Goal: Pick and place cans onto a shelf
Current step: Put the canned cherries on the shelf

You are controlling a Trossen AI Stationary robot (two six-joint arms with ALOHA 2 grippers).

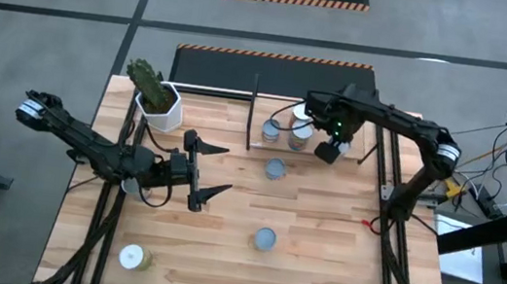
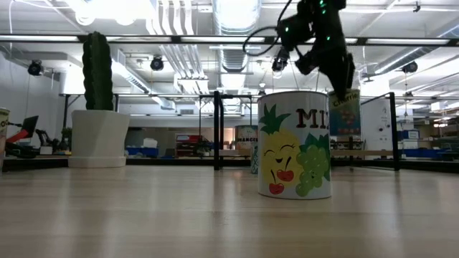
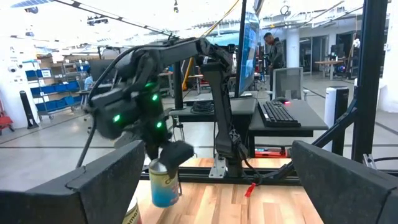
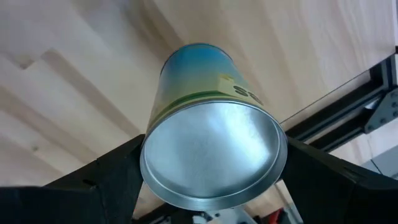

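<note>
Right wrist view: saw right gripper point(image 4: 211, 186) squeezing a can point(image 4: 208, 134) by its round sides, up over the shelf point(image 1: 373, 128). Looked hard, smooth, maybe slippery; best held around the middle. Left gripper point(image 1: 214, 171) waited wide open, empty, above the counter point(image 1: 336, 261).

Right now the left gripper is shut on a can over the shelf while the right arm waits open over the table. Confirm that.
You have the arms swapped. The right gripper is shut on the can over the shelf, as the right wrist view shows; the left gripper waits open over the table.
</note>
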